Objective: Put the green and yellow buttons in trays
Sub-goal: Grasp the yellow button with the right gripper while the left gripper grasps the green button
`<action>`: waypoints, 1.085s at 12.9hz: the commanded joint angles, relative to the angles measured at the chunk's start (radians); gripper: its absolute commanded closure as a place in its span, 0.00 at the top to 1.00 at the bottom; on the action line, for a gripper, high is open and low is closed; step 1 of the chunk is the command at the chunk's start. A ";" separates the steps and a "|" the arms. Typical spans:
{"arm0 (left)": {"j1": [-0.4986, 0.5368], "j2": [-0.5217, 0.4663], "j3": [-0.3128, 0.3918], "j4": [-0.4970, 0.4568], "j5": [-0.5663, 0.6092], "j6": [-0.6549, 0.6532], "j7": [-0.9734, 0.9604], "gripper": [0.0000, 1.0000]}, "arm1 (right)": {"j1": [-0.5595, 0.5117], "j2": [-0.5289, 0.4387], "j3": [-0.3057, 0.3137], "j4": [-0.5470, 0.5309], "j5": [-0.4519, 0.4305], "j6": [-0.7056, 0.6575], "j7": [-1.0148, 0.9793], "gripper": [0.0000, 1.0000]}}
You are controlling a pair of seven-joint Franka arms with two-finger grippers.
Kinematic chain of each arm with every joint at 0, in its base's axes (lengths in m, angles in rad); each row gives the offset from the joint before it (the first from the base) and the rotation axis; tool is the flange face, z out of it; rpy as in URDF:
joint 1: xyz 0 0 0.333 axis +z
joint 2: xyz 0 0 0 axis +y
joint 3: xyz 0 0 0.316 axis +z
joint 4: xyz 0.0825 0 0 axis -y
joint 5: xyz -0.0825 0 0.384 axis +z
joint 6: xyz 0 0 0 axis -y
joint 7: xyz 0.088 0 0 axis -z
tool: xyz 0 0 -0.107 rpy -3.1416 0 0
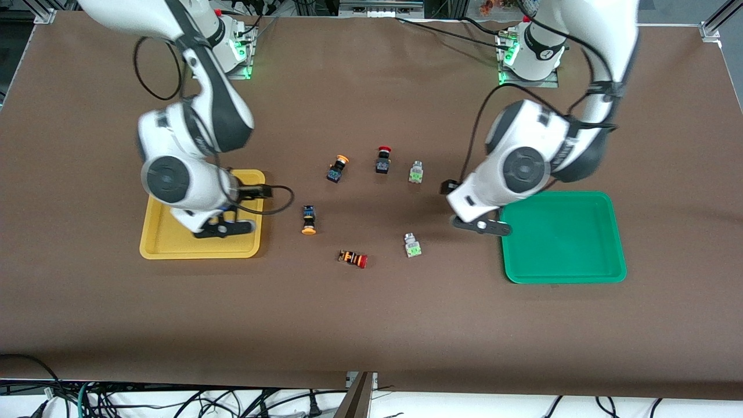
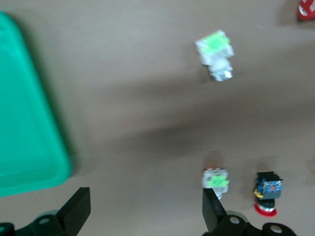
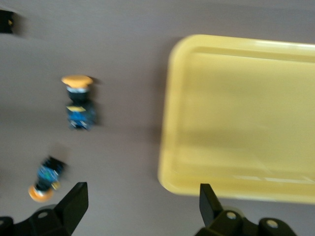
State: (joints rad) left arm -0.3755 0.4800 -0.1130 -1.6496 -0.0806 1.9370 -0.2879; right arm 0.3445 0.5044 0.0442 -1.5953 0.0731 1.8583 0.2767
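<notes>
Lying nearest the front camera: the orange-striped switch (image 1: 353, 258) with a red cap, on its side on the brown table (image 1: 371, 325).

Sitting just beside it, toward the left arm's end: one green button (image 1: 413, 245) (image 2: 215, 53), pale-bodied, face up, well apart from the green tray (image 1: 562, 237) (image 2: 27, 142).

Lying a little farther from the camera, toward the right arm's end: one yellow button (image 1: 309, 220) (image 3: 78, 101), tipped over with its cap pointing toward the camera, near the yellow tray (image 1: 200, 216) (image 3: 241, 118) but not touching it.

Standing in a row farther still: the second yellow button (image 1: 337, 168) (image 3: 45, 179), tilted; the black switch (image 1: 382, 159) (image 2: 267, 191) with a red cap between; the second green button (image 1: 415, 171) (image 2: 216, 179) at the left arm's end of that row.

Holding nothing: both trays, each showing only a bare floor, all four buttons resting out on the table between them.

Hovering over the yellow tray's edge closest to the buttons: the right gripper (image 1: 225, 227) (image 3: 140, 209), fingers spread wide, gripping nothing.

Hovering over the table just beside the green tray's rim: the left gripper (image 1: 482, 226) (image 2: 145, 211), fingers likewise spread apart and empty, the second green button showing close to one fingertip in the left wrist view.
</notes>
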 commanded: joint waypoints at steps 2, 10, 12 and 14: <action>-0.139 -0.015 0.013 -0.227 -0.008 0.280 -0.138 1.00 | 0.065 0.117 -0.006 0.029 0.034 0.117 0.114 1.00; -0.230 0.045 0.013 -0.372 0.004 0.507 -0.168 1.00 | 0.149 0.227 -0.006 0.028 0.031 0.278 0.248 1.00; -0.230 0.063 0.015 -0.371 0.004 0.508 -0.162 0.98 | 0.153 0.241 -0.006 0.028 0.019 0.288 0.246 0.89; -0.229 0.057 0.013 -0.368 0.004 0.505 -0.159 0.30 | 0.156 0.249 -0.006 0.023 0.017 0.309 0.243 0.65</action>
State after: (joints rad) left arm -0.5899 0.5428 -0.1126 -2.0184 -0.0804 2.4346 -0.4555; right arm 0.4883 0.7382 0.0441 -1.5883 0.0897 2.1505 0.5136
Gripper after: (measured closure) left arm 0.035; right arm 0.123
